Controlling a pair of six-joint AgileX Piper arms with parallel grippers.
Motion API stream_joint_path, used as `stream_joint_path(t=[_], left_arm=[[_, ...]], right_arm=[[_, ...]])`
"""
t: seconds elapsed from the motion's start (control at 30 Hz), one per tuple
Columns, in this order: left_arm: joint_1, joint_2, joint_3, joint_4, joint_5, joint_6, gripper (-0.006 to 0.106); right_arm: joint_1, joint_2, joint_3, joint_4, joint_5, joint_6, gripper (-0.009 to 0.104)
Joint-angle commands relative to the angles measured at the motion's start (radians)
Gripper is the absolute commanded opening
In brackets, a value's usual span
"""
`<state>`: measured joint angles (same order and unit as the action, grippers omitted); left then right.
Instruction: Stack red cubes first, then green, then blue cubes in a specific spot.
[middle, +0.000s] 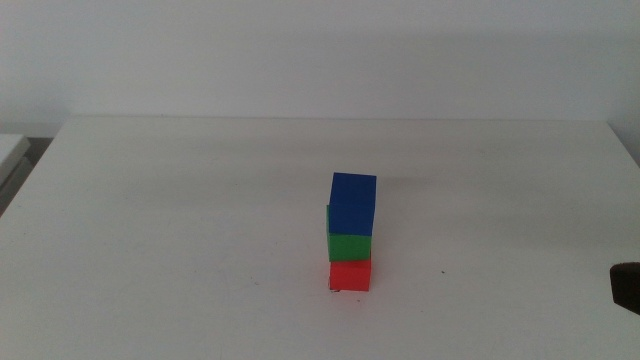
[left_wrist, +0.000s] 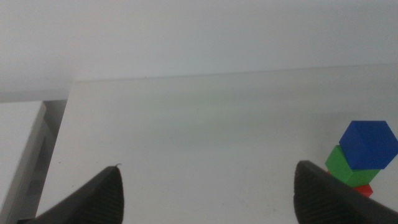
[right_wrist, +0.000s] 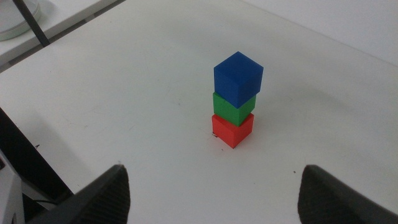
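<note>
White table (middle: 180, 220), tower up: red cube (middle: 350, 275), green (middle: 349, 246), blue cube (middle: 353, 203) on top. Left gripper (left_wrist: 208, 193) and right gripper (right_wrist: 214, 193) hang clear, jaws spread and empty; best keep well away from the stack.

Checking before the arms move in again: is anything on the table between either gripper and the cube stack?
Nothing visible. Bare white table lies between the open left gripper, the open right gripper and the stack: blue cube on green cube on red cube.

The middle view is looking forward and down over the white table (middle: 180, 250). Both wrist views are looking obliquely across it from behind their own jaws. All three are sharing the cube stack (middle: 351, 232).
</note>
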<state>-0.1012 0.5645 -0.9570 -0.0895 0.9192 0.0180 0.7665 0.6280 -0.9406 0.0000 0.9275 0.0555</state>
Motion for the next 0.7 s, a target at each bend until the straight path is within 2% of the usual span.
stream_joint_path(t=[0.0,0.33,0.4,0.47,0.53,0.67], left_arm=[[0.000,-0.007,0.004,-0.012,-0.020,0.000,0.094],[0.000,-0.007,0.004,0.010,-0.020,0.002,0.094],[0.000,-0.007,0.004,0.020,-0.020,0.002,0.094],[0.000,-0.009,0.014,0.030,-0.020,0.002,0.094],[0.000,-0.014,0.047,-0.007,-0.044,0.002,0.094],[0.000,-0.069,0.207,0.006,-0.292,0.002,0.094]], right_arm=[[-0.009,-0.004,0.003,-0.006,-0.007,-0.002,0.082],[-0.009,-0.004,0.030,0.000,-0.012,-0.002,0.082],[-0.009,-0.004,0.063,-0.015,-0.041,-0.002,0.082],[-0.009,-0.004,0.130,-0.032,-0.151,-0.002,0.082],[-0.009,-0.004,0.224,-0.041,-0.341,-0.002,0.082],[-0.011,-0.004,0.413,-0.046,-0.697,-0.002,0.082]])
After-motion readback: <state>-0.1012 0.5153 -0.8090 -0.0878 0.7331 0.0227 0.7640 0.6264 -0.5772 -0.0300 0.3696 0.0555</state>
